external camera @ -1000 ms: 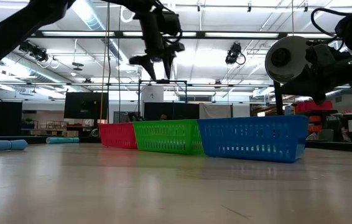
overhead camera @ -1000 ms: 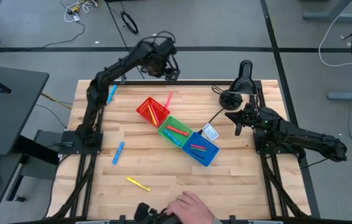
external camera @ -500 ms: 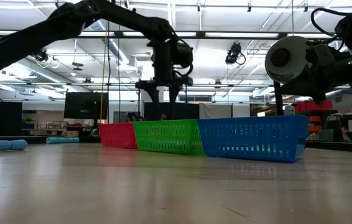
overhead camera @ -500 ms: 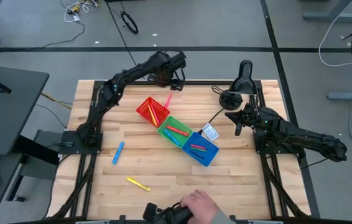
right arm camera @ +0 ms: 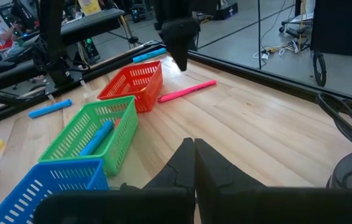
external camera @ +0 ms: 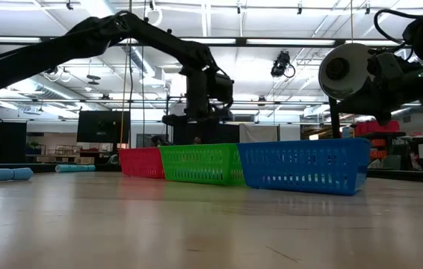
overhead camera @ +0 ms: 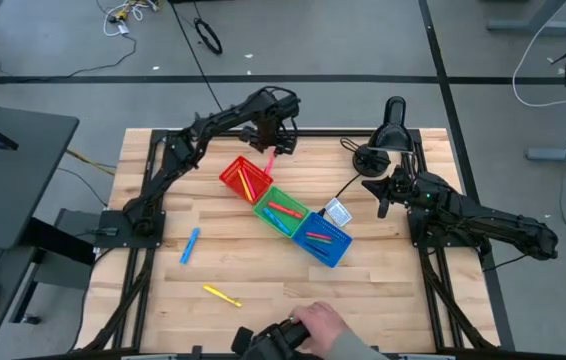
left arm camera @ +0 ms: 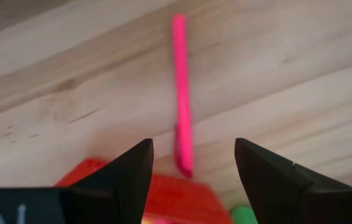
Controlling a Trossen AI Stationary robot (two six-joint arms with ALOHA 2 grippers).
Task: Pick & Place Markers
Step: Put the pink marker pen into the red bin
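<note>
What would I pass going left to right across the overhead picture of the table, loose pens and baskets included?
Blue marker → yellow marker → red bin → green bin → blue bin → right gripper.

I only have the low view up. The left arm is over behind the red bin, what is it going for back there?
Observer: A pink marker lies on the table just past the red bin; the left gripper hangs over it.
Operator: Is it gripping the marker yet?
Observer: No. In the left wrist view the fingers stand open on either side of the marker, not touching it.
Operator: And the right arm?
Observer: The right gripper is shut and empty, waiting at the table's right edge.
</note>
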